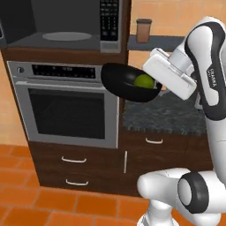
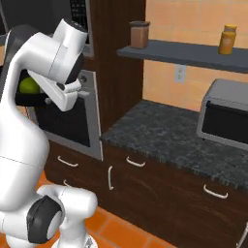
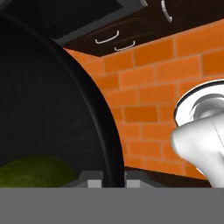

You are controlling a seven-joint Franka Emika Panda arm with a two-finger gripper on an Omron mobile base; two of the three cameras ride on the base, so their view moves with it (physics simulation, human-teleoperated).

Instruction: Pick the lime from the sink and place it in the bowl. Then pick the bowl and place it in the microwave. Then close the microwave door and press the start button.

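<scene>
Gripper [image 1: 155, 84] clamped on the rim of the bowl [image 1: 126, 86], holding it in the air in front of the oven [image 1: 66, 106], below the open microwave [image 1: 62, 26]. Lime [image 1: 143, 81] sits inside the bowl, at the side next to the fingers.

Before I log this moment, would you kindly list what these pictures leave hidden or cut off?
- Microwave door: left base view, cut off by the left edge.
- Bowl: right base view, mostly behind the arm.
- Fingers: hand view, only the tips show beside the bowl rim.
- Lime: hand view, lower part cut off.
</scene>
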